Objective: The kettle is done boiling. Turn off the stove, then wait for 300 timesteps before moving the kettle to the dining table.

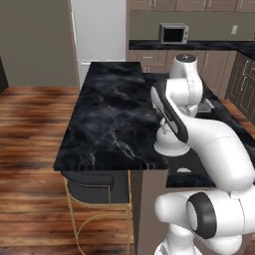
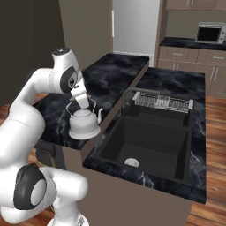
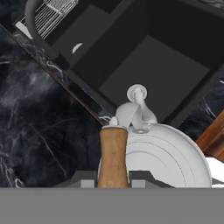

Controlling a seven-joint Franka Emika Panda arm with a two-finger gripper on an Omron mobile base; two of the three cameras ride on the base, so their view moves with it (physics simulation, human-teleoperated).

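The kettle (image 2: 84, 124) is a squat silver-white dome with a short spout (image 3: 137, 94). It hangs from my gripper just off the edge of the dining table (image 2: 112, 73), a black marble slab with white veins, on the side beside the sink. Its base does not touch the slab. My gripper (image 2: 82, 102) comes down from above and is shut on the tan wooden piece of the handle (image 3: 113, 153). In the left base view the kettle (image 1: 168, 143) shows under my forearm near the slab's right edge (image 1: 109, 114). The stove is out of view.
A deep black sink (image 2: 150, 143) lies right beside the kettle, with a dark arched faucet (image 2: 126, 98) and a wire dish rack (image 2: 163, 102) behind it. A stool (image 1: 94, 191) is tucked under the table's near end. A microwave (image 1: 173, 33) sits on the far counter.
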